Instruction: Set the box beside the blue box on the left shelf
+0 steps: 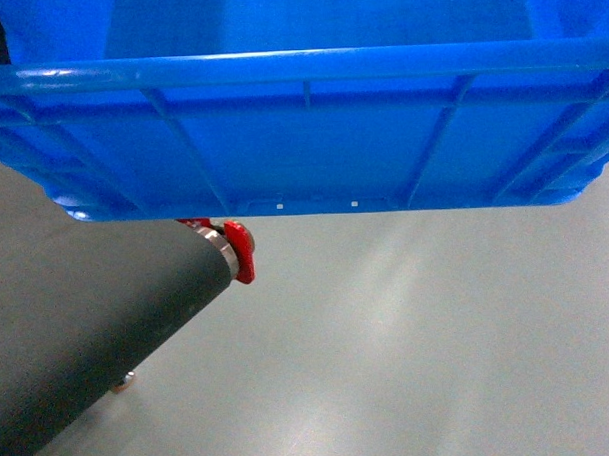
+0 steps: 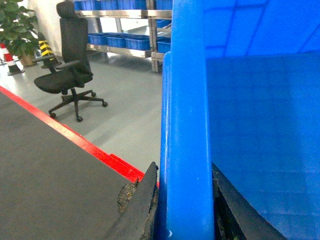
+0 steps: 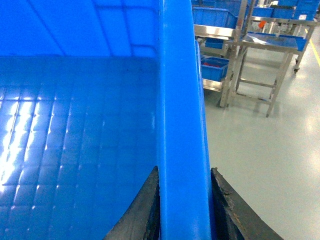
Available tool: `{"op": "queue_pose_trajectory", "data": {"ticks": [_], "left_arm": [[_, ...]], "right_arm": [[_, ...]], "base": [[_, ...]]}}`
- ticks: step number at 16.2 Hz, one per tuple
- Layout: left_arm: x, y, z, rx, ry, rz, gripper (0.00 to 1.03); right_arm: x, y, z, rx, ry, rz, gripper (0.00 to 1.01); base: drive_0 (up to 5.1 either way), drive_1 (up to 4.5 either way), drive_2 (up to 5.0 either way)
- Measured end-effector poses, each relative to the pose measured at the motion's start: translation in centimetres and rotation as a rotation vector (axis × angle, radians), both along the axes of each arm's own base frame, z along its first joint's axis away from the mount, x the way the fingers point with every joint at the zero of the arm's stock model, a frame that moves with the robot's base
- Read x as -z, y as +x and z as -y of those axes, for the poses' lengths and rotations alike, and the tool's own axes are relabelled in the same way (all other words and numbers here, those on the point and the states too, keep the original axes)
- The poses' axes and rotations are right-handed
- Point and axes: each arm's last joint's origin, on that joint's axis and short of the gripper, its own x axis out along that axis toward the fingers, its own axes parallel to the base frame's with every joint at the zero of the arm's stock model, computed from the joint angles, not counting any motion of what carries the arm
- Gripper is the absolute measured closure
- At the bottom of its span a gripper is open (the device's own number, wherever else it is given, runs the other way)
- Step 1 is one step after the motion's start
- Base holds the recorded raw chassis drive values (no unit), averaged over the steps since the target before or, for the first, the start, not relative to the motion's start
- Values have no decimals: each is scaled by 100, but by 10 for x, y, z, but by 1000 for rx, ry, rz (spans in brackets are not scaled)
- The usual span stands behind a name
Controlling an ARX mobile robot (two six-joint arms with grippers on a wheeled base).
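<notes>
The box (image 1: 301,138) is a big bright-blue crate with a thick rim and ribbed walls. It hangs in the air and fills the top half of the head view. My left gripper (image 2: 183,167) is shut on the box's rim (image 2: 187,115), one dark finger inside the wall and one outside. My right gripper (image 3: 184,169) is shut the same way on the opposite rim (image 3: 182,110). The smooth inside (image 3: 75,150) of the box holds nothing. Only a dark bit of my left gripper shows in the head view. The left shelf and the blue box on it are out of view.
Under the box on the left is a dark grey surface (image 1: 78,326) with a red edge (image 2: 100,152) and a red bracket (image 1: 240,248). Grey floor (image 1: 419,344) spreads to the right. A black office chair (image 2: 70,65), a plant (image 2: 17,30) and steel racks with blue crates (image 2: 120,42) stand far off. More steel racks (image 3: 260,55) lie beyond the right rim.
</notes>
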Motion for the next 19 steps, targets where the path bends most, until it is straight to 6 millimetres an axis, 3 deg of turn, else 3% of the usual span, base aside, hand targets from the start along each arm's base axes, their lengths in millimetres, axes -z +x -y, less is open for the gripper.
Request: {"op": "queue_pose_trajectory", "data": {"ticks": [19], "left_arm": [[0,0,0,0,0,0,83]], "right_arm": [[0,0,0,0,0,1,80]], "base": [[-157,-157,-157]]}}
